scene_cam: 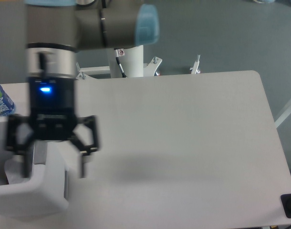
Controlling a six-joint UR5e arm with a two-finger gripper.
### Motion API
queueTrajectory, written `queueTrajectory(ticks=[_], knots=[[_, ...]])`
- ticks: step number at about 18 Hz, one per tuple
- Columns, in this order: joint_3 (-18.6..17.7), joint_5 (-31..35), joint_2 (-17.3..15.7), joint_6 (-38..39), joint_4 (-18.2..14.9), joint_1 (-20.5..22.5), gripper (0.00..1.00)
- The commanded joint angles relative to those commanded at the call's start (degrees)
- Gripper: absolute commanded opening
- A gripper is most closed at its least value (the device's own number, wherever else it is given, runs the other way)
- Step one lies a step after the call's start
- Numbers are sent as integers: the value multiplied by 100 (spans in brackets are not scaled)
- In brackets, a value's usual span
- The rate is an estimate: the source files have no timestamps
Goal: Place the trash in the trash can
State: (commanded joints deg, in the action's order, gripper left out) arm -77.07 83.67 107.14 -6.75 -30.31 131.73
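Observation:
The trash can [38, 193], a white boxy bin with a grey panel on its right side, stands at the table's front left corner. My gripper [54, 166] overlaps it only in the view, high above the table. The jaws stand wide apart and nothing shows between them. In the view, the left fingertip [25, 167] shows in front of the bin's opening and the right fingertip [82, 169] just past its right wall. A pale crumpled shape [14, 172] inside the bin may be the tissue; I cannot tell for certain. The bottle with the red-and-white label is not in view.
A bottle with a blue label [0, 101] lies at the table's left edge. The robot's white base [131, 59] stands behind the table's far edge. A black object [290, 206] sits at the front right corner.

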Motion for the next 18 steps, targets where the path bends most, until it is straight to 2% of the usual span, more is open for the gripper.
queueTrajectory(ticks=[2,6,9,12,14,16,18], knots=[[-97,26,-62,-413,-333,318,100],[-167,350,-158,-1871,-782,739,100],[-185,727,-176,-2601,-1142,837,100],[-203,975,-299,-4224,-2107,978,100],[-185,1002,-421,-5000,-2574,1100,100],[-212,976,-562,-5187,-2908,1224,100],[-212,932,-650,-5197,-3015,1285,100]])
